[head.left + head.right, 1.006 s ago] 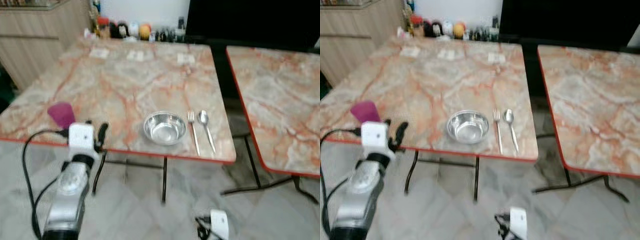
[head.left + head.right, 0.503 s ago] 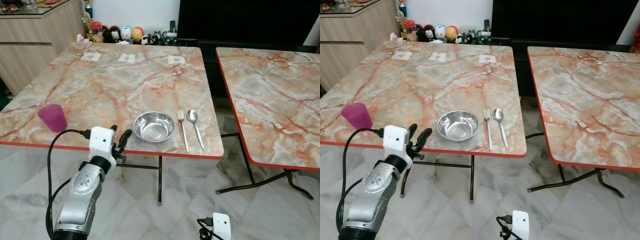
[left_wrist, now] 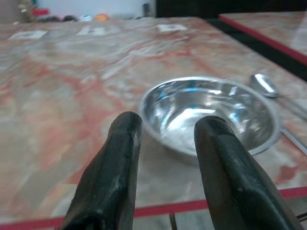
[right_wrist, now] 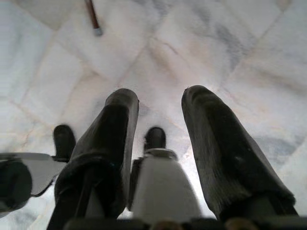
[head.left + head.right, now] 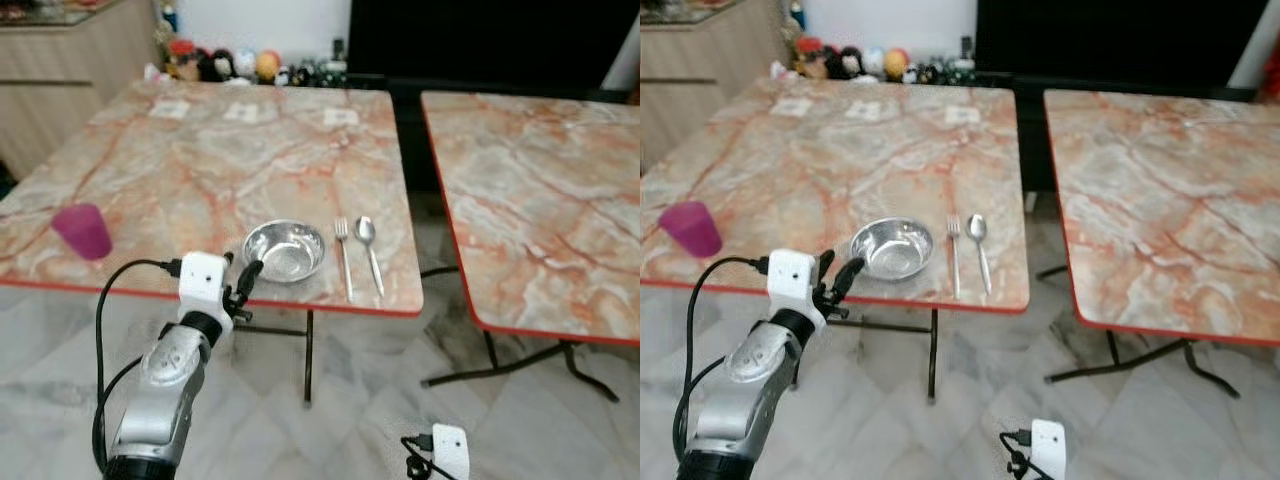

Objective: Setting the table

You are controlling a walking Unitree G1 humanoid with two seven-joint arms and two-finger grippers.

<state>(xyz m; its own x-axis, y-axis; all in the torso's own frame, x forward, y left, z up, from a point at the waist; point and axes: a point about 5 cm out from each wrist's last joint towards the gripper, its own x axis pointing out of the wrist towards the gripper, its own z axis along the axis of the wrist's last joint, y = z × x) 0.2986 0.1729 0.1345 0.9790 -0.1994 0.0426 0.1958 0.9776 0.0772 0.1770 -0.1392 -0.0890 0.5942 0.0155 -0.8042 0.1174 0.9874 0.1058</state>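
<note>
Looking from the head views, the place setting seems mostly laid: steel bowl [image 5: 284, 251], fork [image 5: 343, 258] and spoon [image 5: 369, 252] sit together near the table's [image 5: 200, 170] front edge, while the purple cup [image 5: 82, 231] stands well apart — likely still to be placed. Figurines [image 5: 215, 64] line the far edge.

Left wrist view: left gripper [image 3: 165, 143], fingers spread and empty, faces the bowl.

Right wrist view: right gripper [image 4: 160, 139] — spread too — hangs over the floor.
</note>
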